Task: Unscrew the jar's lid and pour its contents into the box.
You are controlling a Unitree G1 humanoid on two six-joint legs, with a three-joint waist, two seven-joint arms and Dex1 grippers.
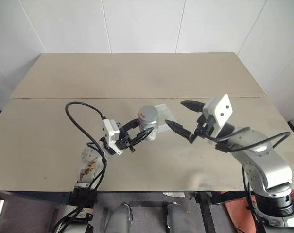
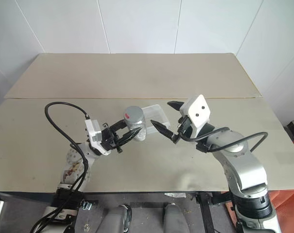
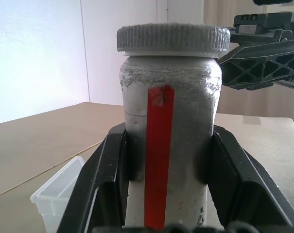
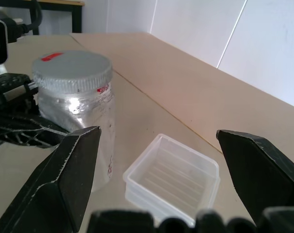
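At the centre of the head view, the left gripper [image 1: 146, 134] clamps the upright jar [image 1: 148, 121], lid [image 4: 72, 71] still on, just beside the box [image 4: 173, 176], while the right gripper [image 1: 183, 116] hangs spread wide, empty, to its right.

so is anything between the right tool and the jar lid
Nothing: in the left eye view the open right tool sits beside the lid with an open gap between. The box lies lower, on the table behind the jar.

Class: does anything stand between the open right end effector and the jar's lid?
Nothing visible does. The right end effector is open beside the lid, with only air between; the left end effector grips the jar lower down.
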